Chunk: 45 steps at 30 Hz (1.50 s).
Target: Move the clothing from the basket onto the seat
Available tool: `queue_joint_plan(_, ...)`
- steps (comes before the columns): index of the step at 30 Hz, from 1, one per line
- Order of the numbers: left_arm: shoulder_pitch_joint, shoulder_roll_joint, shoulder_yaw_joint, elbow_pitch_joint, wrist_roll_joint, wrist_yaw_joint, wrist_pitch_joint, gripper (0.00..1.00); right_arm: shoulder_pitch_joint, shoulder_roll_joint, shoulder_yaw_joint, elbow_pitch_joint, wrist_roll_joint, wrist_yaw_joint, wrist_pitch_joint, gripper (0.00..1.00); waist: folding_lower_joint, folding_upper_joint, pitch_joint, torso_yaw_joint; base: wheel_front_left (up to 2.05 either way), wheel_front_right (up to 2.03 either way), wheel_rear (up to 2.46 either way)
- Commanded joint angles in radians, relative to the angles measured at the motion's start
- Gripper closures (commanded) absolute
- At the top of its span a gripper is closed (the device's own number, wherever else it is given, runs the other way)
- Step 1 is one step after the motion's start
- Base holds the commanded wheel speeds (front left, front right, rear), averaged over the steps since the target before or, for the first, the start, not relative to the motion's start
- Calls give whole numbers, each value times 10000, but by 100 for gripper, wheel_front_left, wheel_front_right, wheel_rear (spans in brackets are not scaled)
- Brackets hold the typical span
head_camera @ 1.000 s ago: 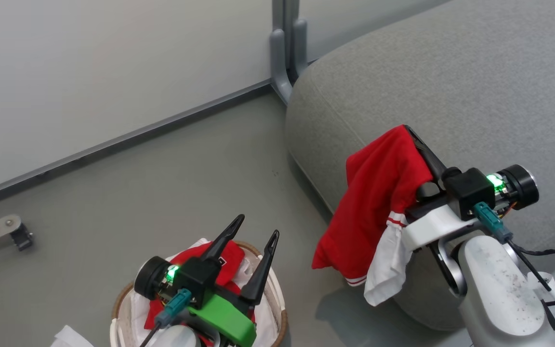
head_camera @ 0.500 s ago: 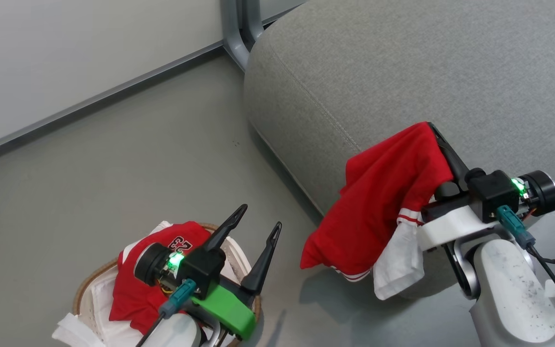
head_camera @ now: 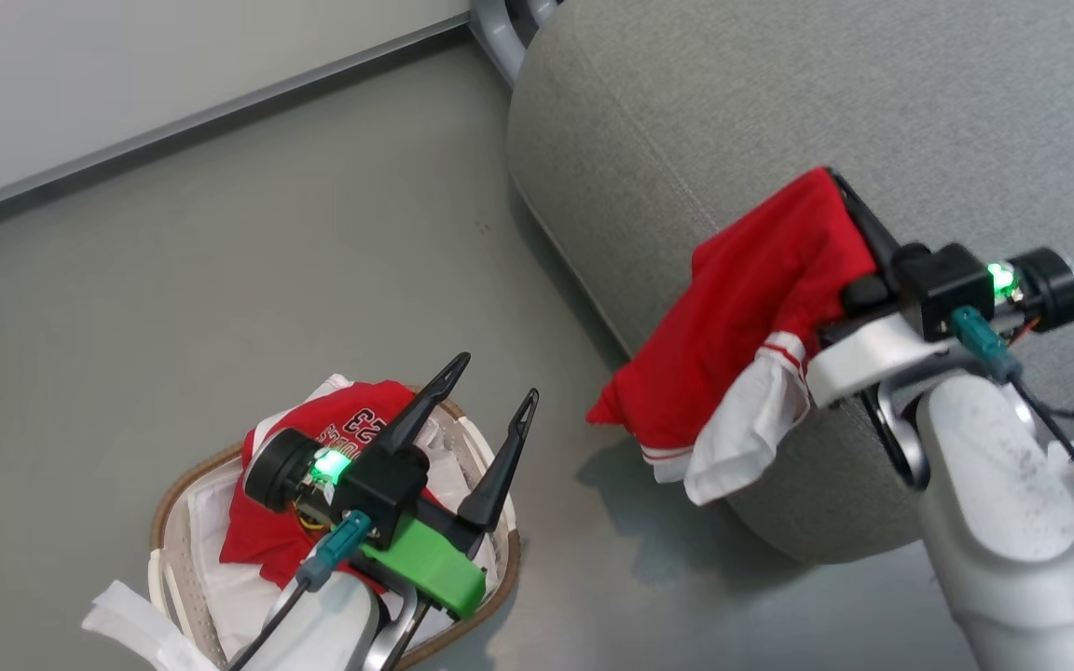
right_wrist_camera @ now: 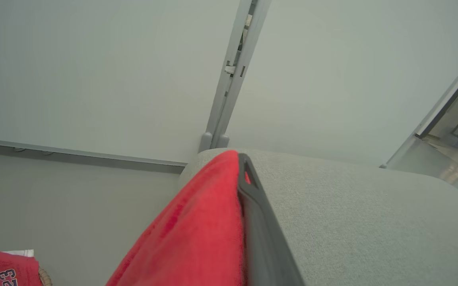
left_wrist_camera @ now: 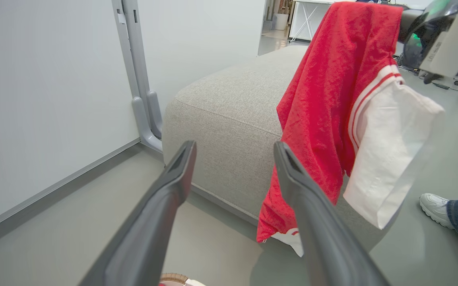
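In the head view the right gripper (head_camera: 831,177) sits at the upper right, its fingers closed on a red garment with white sleeves and red-striped trim (head_camera: 751,289). The cloth covers one finger entirely, so a single dark finger shows along its edge; the right wrist view shows the same. The garment hangs at the rounded front edge of the large grey fabric-upholstered seat (head_camera: 779,84). Its lower hem and one white sleeve dangle above the grey floor (head_camera: 220,233), and whether the cloth rests on the cushion cannot be told.

At the lower left the left gripper (head_camera: 497,376) hovers wide open and empty over the small oval white perforated basket with a brown woven rim (head_camera: 181,485). Inside lies a red garment printed with a white-and-black 23 (head_camera: 351,424) on the white cloth liner (head_camera: 211,522). The arm hides much of it, and the frame cuts off the basket's near side.

At the right edge of the left wrist view a person's white shoe (left_wrist_camera: 435,204) and blue trouser leg are cut off.
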Motion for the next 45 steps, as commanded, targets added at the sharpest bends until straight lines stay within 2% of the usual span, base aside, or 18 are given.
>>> queue_joint_plan(1, -266, 122, 34, -78, 97, -36, -8, 0, -930, -370, 187, 367, -13, -14, -51, 100, 0, -1, 479, 430, 0, 0, 0)
queue_joint_plan(5, -479, 87, 72, -280, 201, -42, -9, 0, -2622, -994, 268, 1060, 171, -14, 140, 100, 0, -1, 915, 853, 0, 0, 0)
queue_joint_plan(11, -847, 72, -82, -510, 384, -62, -8, 0, -5200, -2277, -20, 1910, 519, -14, 877, 100, 0, -1, 1673, 1690, 0, 0, 0)
queue_joint_plan(13, -972, 66, -144, -546, 457, -68, -8, 0, -5919, -2800, -195, 2153, 590, -14, 1177, 100, 0, -1, 1912, 2035, 0, 0, 0)
queue_joint_plan(17, -1326, -67, -326, -659, 514, -65, -9, 0, -7233, -4339, -633, 2437, 410, -14, 1872, 100, 0, -1, 2501, 2876, 0, 0, 0)
queue_joint_plan(23, -1685, -191, -419, -849, 640, -70, -8, 0, -7964, -5701, -812, 2963, 185, -14, 2370, 100, 0, -1, 3361, 3509, 0, 0, 0)
queue_joint_plan(27, -1899, -269, -422, -908, 691, -76, -8, 0, -7508, -5770, -1082, 3596, 187, -14, 2376, 100, 0, -1, 3808, 3713, 0, 0, 0)
queue_joint_plan(35, -2130, -237, -447, -747, 839, -80, -8, 0, -6319, -4720, -1572, 5150, -100, -15, 1821, 100, 0, -1, 4289, 3737, 0, 0, 0)
queue_joint_plan(42, -2181, -205, -360, -606, 789, -81, -8, 0, -5955, -4325, -2094, 5911, -667, -14, 1349, 100, 0, -1, 4264, 3712, 0, 0, 0)
queue_joint_plan(44, -2155, -211, -348, -569, 793, -80, -9, 0, -5844, -4231, -2220, 6021, -779, -14, 1214, 96, 0, -1, 4233, 3671, 0, 0, 0)
queue_joint_plan(45, -2140, -221, -350, -558, 791, -81, -9, 0, -5794, -4203, -2293, 6070, -830, -14, 1142, 91, 0, -1, 4211, 3649, 0, 0, 0)
